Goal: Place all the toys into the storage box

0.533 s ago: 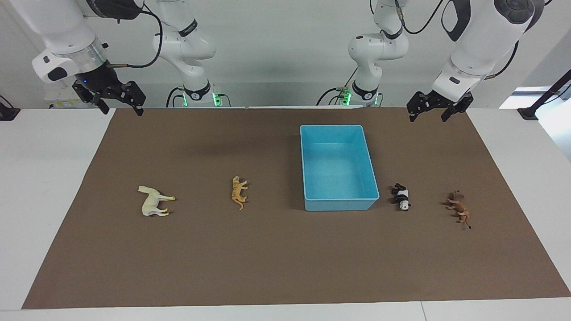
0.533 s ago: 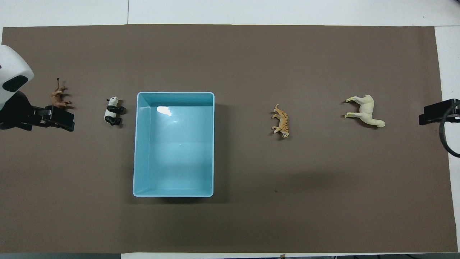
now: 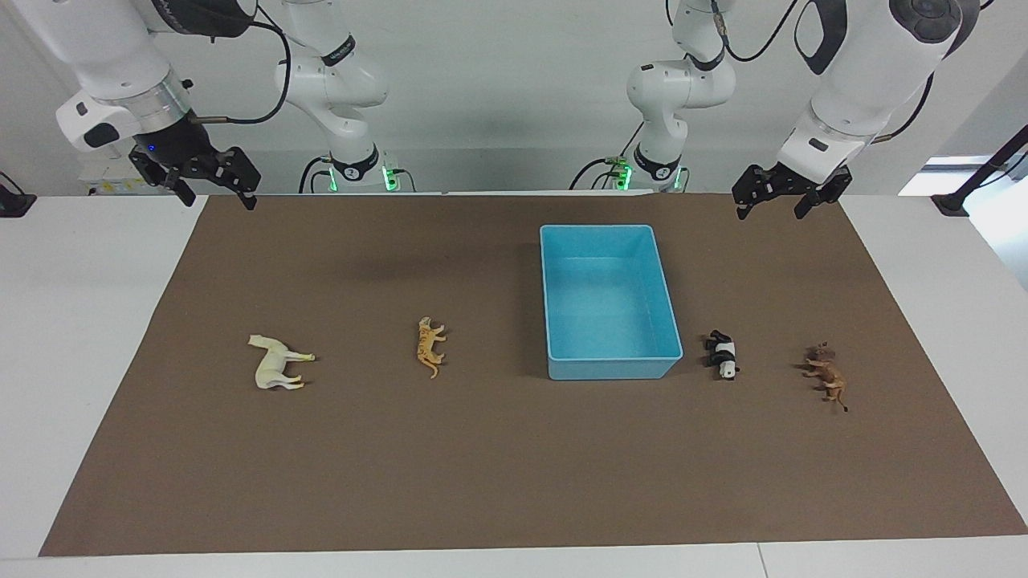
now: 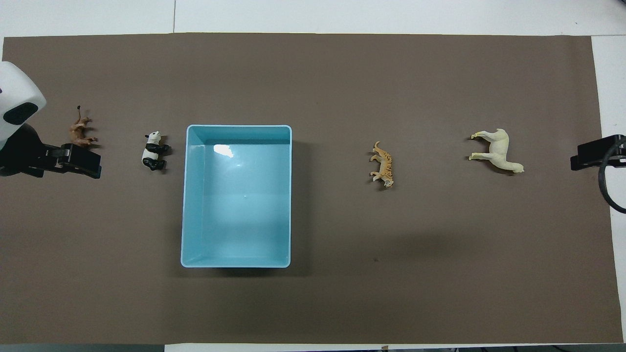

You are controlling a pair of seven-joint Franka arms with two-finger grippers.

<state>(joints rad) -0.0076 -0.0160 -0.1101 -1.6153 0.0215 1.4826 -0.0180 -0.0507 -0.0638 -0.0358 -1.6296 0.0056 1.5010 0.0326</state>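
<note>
Overhead view showed us an empty storage box (image 4: 236,195); the horse (image 4: 496,150), tiger (image 4: 383,164), panda (image 4: 153,151) and lion (image 4: 80,132) all lay beside it on the mat (image 4: 440,274). We noted left gripper (image 3: 785,197) and right gripper (image 3: 210,181) raised, jaws apart, holding nothing.

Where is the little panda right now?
The panda lies on its side on the brown mat, just beside the blue storage box, between it and the lion, toward the left arm's end of the table.
</note>
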